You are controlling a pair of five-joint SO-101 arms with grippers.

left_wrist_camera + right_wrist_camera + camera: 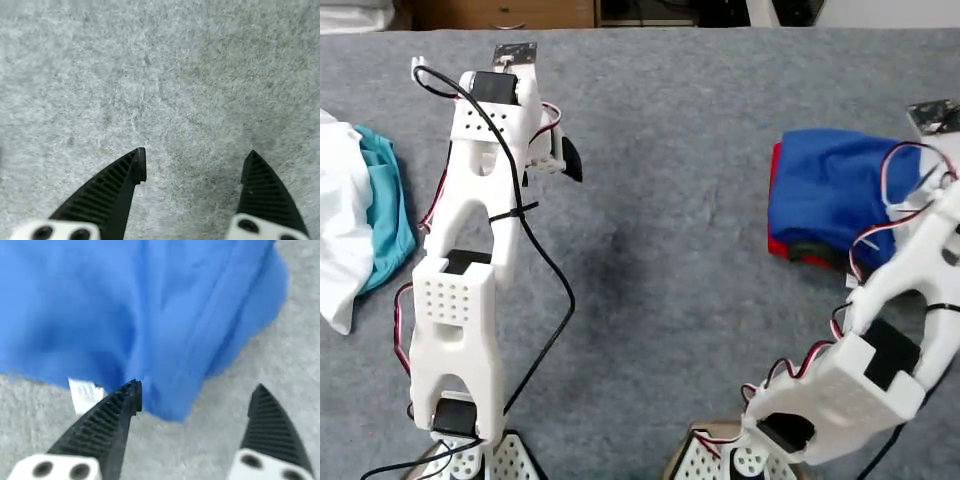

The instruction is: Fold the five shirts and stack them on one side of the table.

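Observation:
A folded blue shirt lies on a red shirt at the right side of the grey table. At the near edge of this stack my right gripper is open. In the right wrist view the blue shirt and its white label lie just ahead of the right gripper, with nothing held. At the left edge a white shirt lies heaped on a teal shirt. My left gripper hangs open over bare felt, and in its own wrist view the left gripper holds nothing.
The grey felt table is bare between the two arms. A black cable runs along the left arm. Wooden furniture stands beyond the table's far edge.

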